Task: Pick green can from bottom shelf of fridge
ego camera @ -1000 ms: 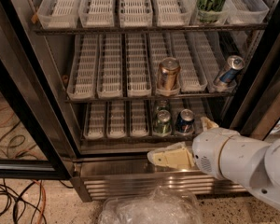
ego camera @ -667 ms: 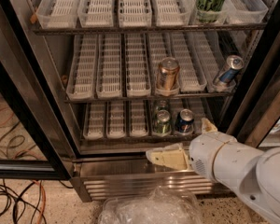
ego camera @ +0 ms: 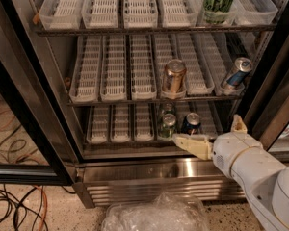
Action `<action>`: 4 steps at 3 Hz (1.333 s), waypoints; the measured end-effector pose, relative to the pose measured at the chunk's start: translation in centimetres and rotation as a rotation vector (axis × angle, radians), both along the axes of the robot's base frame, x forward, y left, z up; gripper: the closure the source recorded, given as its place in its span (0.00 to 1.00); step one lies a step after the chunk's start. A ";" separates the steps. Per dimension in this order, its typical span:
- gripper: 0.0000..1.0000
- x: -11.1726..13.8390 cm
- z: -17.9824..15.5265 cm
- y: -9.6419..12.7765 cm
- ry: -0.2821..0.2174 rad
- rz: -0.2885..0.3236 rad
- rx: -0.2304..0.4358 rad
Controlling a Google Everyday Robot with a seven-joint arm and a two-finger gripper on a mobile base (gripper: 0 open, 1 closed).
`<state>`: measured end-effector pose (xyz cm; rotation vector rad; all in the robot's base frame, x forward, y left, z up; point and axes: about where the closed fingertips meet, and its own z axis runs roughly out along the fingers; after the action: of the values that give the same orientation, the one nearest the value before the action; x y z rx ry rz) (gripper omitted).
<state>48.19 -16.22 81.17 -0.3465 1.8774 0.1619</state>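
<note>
The gripper (ego camera: 207,129), its fingers spread apart, sits just right of the green can (ego camera: 167,126) on the bottom shelf (ego camera: 120,129).

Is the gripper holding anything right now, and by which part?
Nothing is held. The gripper is open at the front of the bottom shelf, reaching just below the green can, not around it.

Warm, fairly dim light reaches the fridge (ego camera: 48,81) from the room side, and the back of the bottom shelf (ego camera: 120,124) sinks into shadow. Soft glare streaks the steel base (ego camera: 149,172). The pale gripper (ego camera: 207,129), spread wide at that shelf's front right edge, is brightly lit.
</note>
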 end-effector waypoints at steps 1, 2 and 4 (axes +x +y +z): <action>0.00 -1.4 -2.3 -1.8 -0.071 -0.040 -0.051; 0.00 -1.2 -1.3 -0.3 -0.124 -0.012 -0.003; 0.00 -1.0 0.2 0.0 -0.157 -0.008 -0.019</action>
<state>47.18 -16.19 81.33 -0.3542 1.7260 0.1084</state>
